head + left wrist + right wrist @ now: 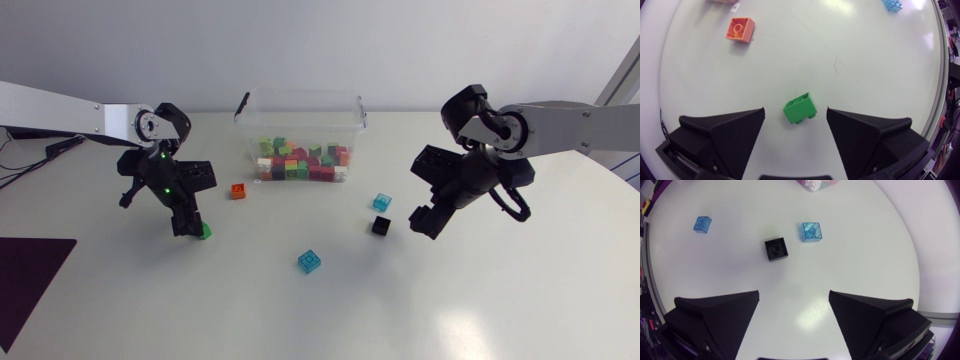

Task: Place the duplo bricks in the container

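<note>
Left of centre, the left gripper (188, 224) hangs wide open around a green brick (800, 108), touching it on neither side. Closing on it and carrying it to the container (352, 122), upper centre, looks next. The right gripper (794, 297), equally open, holds nothing.

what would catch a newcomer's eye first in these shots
The clear container at the far side of the table, its bottom heaped with many-coloured bricks, stands out first. Then the left end effector, open, with a green brick lying between its fingers, touching neither. Ahead of the open right end effector lie a black brick and two blue bricks.
</note>
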Robot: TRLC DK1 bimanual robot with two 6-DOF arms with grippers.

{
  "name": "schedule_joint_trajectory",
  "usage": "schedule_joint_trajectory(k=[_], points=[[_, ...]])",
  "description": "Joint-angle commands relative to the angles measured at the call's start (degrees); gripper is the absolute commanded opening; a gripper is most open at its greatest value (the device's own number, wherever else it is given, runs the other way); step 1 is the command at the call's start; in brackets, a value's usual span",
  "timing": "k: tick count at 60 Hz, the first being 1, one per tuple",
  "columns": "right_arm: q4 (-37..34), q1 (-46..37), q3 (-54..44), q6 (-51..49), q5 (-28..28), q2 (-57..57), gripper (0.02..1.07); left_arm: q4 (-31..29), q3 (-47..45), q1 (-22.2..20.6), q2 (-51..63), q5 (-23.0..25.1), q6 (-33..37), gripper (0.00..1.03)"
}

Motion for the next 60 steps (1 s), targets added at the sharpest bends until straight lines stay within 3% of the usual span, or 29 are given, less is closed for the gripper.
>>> schedule_joint_trajectory(k=[1, 23, 39, 60], points=[[-0.5, 0.5, 0.5, -1.1, 0.5, 1.0, 1.03, -1.7, 1.3, -0.2, -0.5, 0.0, 1.3, 0.86], [1.2, -0.3, -2.3, -1.6, 0.6, 0.4, 1.03, -1.8, -0.1, -1.0, -1.7, 0.0, -11.4, 0.86], [2.8, -0.5, -4.1, -1.7, 0.5, 0.1, 1.03, 0.8, -3.0, -3.8, -2.4, -3.0, -22.4, 0.86], [5.2, -0.6, -7.4, -1.8, 0.3, -0.6, 1.03, 4.3, -4.3, -3.1, -1.8, -5.4, -24.3, 0.86]])
